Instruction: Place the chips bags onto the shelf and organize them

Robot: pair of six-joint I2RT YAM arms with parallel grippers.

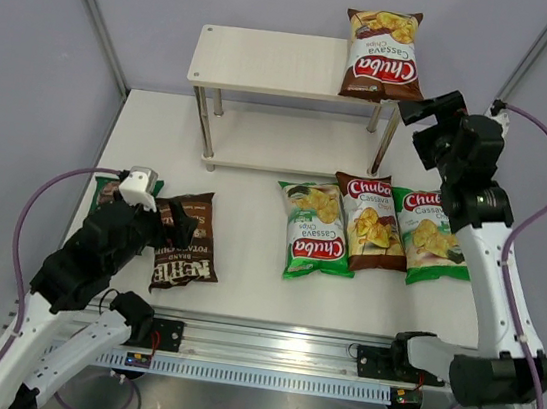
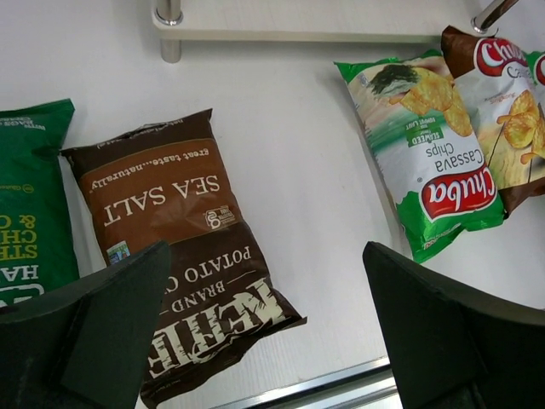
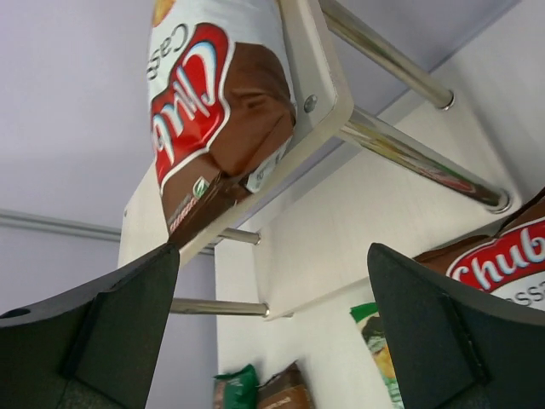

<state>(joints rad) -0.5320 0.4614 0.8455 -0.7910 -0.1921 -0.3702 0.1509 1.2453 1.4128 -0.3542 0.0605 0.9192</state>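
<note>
Overhead view of a two-armed robot partway through stocking a small shelf [image 1: 262, 60] with chips bags. One bag is placed and five lie on the tabletop [image 1: 257, 177].

The shelved brown Chuba bag [image 1: 382, 57] lies at the right end of the top board, its lower edge hanging over the front rim. The right end effector [image 1: 425, 111] hovers just beside that front right corner. Its fingers are spread wide with nothing between them, so the bag appears to have been released.

Three bags lie side by side and partly overlapping in front of the shelf: the left green Chuba bag [image 1: 314, 230], the second brown Chuba bag [image 1: 372, 223] and the right green Chuba bag [image 1: 431, 235]. At the left, the Kettle bag [image 1: 185, 243] lies flat beside the dark green REAL bag [image 2: 30, 204], which is partly hidden under the left arm.

The left end effector [image 1: 172, 223] hangs above the Kettle bag, fingers wide apart and empty. The likely step in hand is fetching the next bag. That calls for lowering onto a bag's edge, pinching the slippery foil, and setting it beside the placed bag, perhaps pushed further back.

The tabletop is smooth and white. A slotted metal rail [image 1: 264, 350] runs along its near edge. Plain pale grey walls close in the back and sides.
</note>
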